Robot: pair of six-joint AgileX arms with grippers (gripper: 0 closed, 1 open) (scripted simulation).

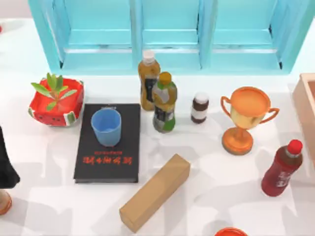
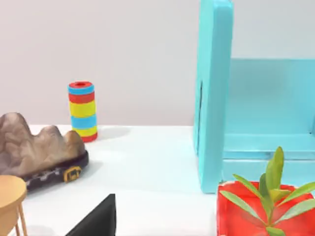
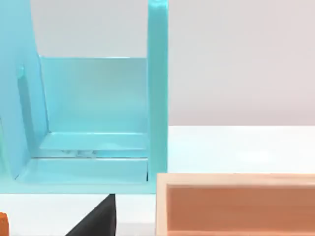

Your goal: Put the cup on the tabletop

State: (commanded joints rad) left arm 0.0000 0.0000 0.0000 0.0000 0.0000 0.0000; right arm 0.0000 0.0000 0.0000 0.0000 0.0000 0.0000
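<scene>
The cup [image 1: 106, 127], a small light-blue tumbler, stands upright with its mouth up on the far half of a black book [image 1: 108, 164] with red lettering. The book lies flat on the white tabletop [image 1: 211, 187], left of centre. Nothing touches the cup. My left arm [image 1: 6, 164] is parked at the table's left edge, well apart from the book. In the left wrist view a dark part of the left gripper [image 2: 96, 221] shows. A similar dark part of the right gripper [image 3: 96, 219] shows in the right wrist view.
A watermelon-pattern planter [image 1: 55, 102] sits left of the book. Two bottles [image 1: 158, 93] and a small jar [image 1: 200, 107] stand to its right. A cardboard box [image 1: 155, 191] lies in front. A trophy [image 1: 244, 118], a red bottle [image 1: 281, 168] and a wooden crate [image 1: 306, 108] are at the right. A cyan shelf [image 1: 167, 34] lines the back.
</scene>
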